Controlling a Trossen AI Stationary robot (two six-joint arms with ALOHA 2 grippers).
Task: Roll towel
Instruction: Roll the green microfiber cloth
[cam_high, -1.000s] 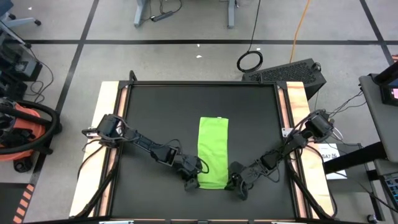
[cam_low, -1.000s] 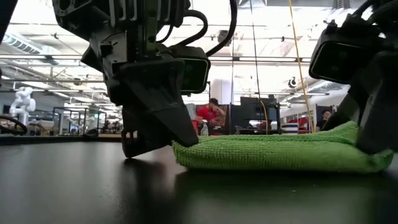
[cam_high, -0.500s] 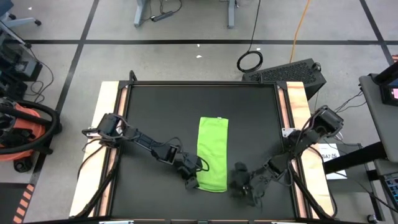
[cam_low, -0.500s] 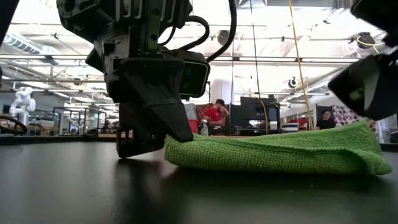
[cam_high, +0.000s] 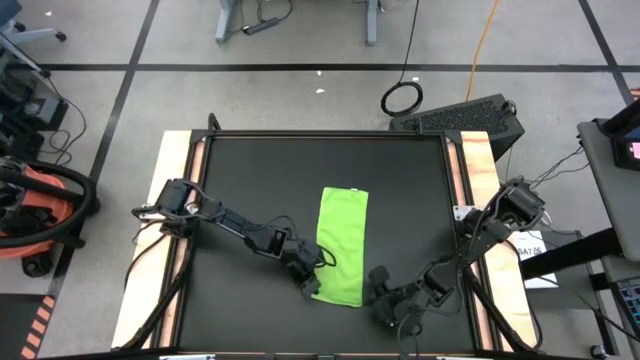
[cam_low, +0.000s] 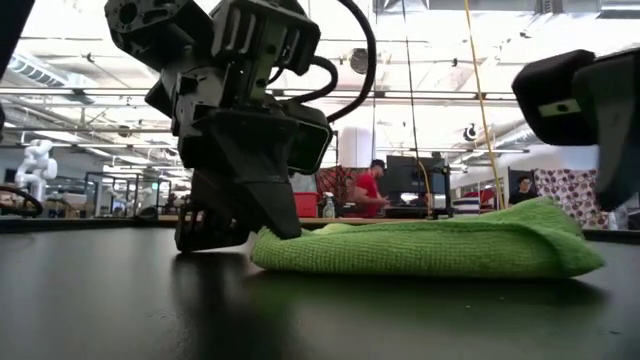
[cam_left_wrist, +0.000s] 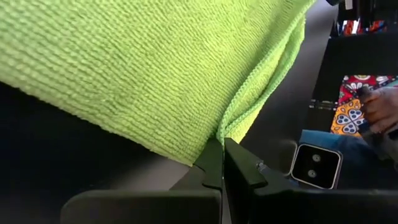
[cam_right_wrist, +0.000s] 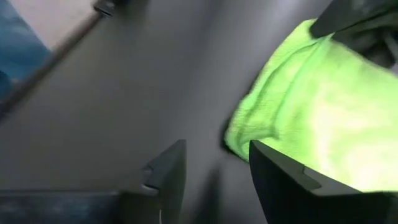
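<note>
We see the left tool (cam_high: 308, 282) pinching the near-left corner of the towel (cam_high: 341, 246) on the bench (cam_high: 250, 180); the right tool (cam_high: 383, 305) gapes empty just beside it.

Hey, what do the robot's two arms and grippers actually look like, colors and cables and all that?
Both arms are dark, almost black, jointed in slim segments, with black cables looping alongside. The left gripper has two flat, dark, wedge-shaped fingers. The right gripper has broad, dark grey, angular fingers. No coloured markings are visible.

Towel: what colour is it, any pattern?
Plain lime green towel, no pattern; clearest in the high view.
</note>
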